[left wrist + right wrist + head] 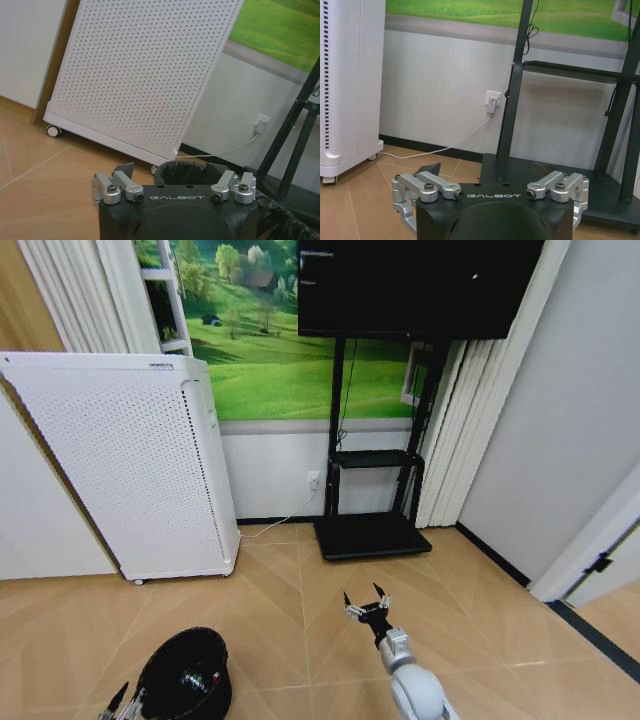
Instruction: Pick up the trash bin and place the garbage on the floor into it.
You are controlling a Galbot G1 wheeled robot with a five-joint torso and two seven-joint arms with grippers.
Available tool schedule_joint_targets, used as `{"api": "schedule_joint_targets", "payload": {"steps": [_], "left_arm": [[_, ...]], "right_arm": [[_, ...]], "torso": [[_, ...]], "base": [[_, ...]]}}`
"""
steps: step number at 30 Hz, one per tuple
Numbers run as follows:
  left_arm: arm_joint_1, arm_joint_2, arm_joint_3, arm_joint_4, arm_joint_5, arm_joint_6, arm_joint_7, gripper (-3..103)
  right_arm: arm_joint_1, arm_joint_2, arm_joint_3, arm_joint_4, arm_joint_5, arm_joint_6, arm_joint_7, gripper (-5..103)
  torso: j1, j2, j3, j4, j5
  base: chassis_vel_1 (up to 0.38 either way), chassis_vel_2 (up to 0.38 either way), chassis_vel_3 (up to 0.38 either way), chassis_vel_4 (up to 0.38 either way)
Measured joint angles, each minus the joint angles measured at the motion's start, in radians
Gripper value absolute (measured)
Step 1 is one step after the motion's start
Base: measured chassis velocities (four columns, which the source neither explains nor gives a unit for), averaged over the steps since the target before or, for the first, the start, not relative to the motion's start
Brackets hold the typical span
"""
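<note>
The bin sits low at the robot's left over the floor, small litter inside, in front of the white purifier. The left pincer is at its rim; it is open and not gripping. The right pincer hovers spread and empty, pointing toward the TV stand.

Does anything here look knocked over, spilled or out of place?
Nothing stands out. The trash bin sits upright by the left pincer, litter inside; the right pincer hangs open over bare floor.
</note>
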Motion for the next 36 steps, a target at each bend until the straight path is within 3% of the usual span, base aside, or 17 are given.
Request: {"api": "schedule_joint_targets", "payload": {"steps": [4, 5, 9, 11, 12, 13, 14, 17, 19, 28, 30, 32, 36], "left_arm": [[0.005, 0.0, -0.022, -0.113, 0.039, 0.032, -0.01, 96], [0.005, 0.0, -0.022, -0.113, 0.039, 0.032, -0.01, 96], [-0.023, 0.001, -0.026, -0.315, 0.114, 0.123, -0.086, 100], [-0.03, 0.003, -0.019, -0.339, 0.136, 0.136, -0.099, 100], [-0.054, 0.013, 0.03, -0.409, 0.216, 0.172, -0.15, 100], [-0.065, 0.017, 0.065, -0.44, 0.246, 0.195, -0.168, 100], [-0.065, 0.017, 0.065, -0.44, 0.246, 0.195, -0.168, 100], [-0.112, 0.038, 0.175, -0.52, 0.301, 0.279, -0.224, 100], [-0.131, 0.05, 0.211, -0.541, 0.312, 0.301, -0.24, 100], [-0.137, 0.095, 0.29, -0.595, 0.354, 0.321, -0.29, 100], [-0.135, 0.093, 0.308, -0.596, 0.359, 0.307, -0.348, 100], [-0.135, 0.092, 0.31, -0.596, 0.359, 0.309, -0.359, 100], [-0.138, 0.085, 0.316, -0.615, 0.37, 0.353, -0.423, 100]], "right_arm": [[0.007, 0.005, -0.001, 0.008, 0.006, -0.008, 0.003, 100], [0.007, 0.005, -0.001, 0.008, 0.006, -0.008, 0.003, 100], [0.018, 0.013, 0.009, 0.032, 0.032, -0.031, 0.024, 100], [0.021, 0.014, 0.012, 0.034, 0.036, -0.034, 0.026, 100], [0.029, 0.02, 0.014, 0.038, 0.046, -0.047, 0.041, 100], [0.032, 0.023, 0.013, 0.038, 0.048, -0.054, 0.048, 100], [0.032, 0.023, 0.013, 0.038, 0.048, -0.054, 0.048, 100], [0.032, 0.03, 0.009, 0.032, 0.049, -0.072, 0.054, 100], [0.027, 0.033, 0.008, 0.032, 0.053, -0.075, 0.054, 100], [0.006, 0.039, 0.016, 0.04, 0.057, -0.065, 0.036, 100], [0.006, 0.044, 0.019, 0.035, 0.056, -0.056, 0.035, 100], [0.006, 0.045, 0.018, 0.035, 0.055, -0.054, 0.035, 100], [0.002, 0.049, 0.02, 0.036, 0.048, -0.046, 0.034, 100]], "torso": [[0.0, 0.0, 0.0, 0.0, 0.0001], [0.0, 0.0, 0.0, 0.0, 0.0001], [0.0, 0.0, 0.0, 0.0, 0.0005], [0.0, 0.0, 0.0, -0.0003, 0.0006], [0.0, 0.0, 0.0, -0.0001, 0.0002], [0.0, 0.0, 0.0, -0.0003, 0.0001], [0.0, 0.0, 0.0, -0.0003, 0.0001], [0.0, 0.0, 0.0, -0.0002, 0.0002], [0.0, 0.0, 0.0, -0.0003, 0.0003], [0.0, 0.0, 0.0, 0.0001, 0.0002], [0.0, 0.0, 0.0, 0.0, 0.0002], [0.0, 0.0, 0.0, 0.0, 0.0003], [0.0, 0.0, 0.0, 0.0002, 0.0004]], "base": [[0.0, 0.0, 0.0, 0.0], [0.0, 0.0, 0.0, 0.0], [0.0, 0.0, 0.0, 0.0], [0.0, 0.0, 0.0, 0.0], [0.0, 0.0, 0.0, 0.0], [0.0, 0.0, 0.0, 0.0], [0.0, 0.0, 0.0, 0.0], [0.0, 0.0, 0.0, 0.0], [0.0, 0.0, 0.0, 0.0], [0.0, 0.0, 0.0, 0.0], [0.0, 0.0, 0.0, 0.0], [0.0, 0.0, 0.0, 0.0], [0.0, 0.0, 0.0, 0.0]]}}
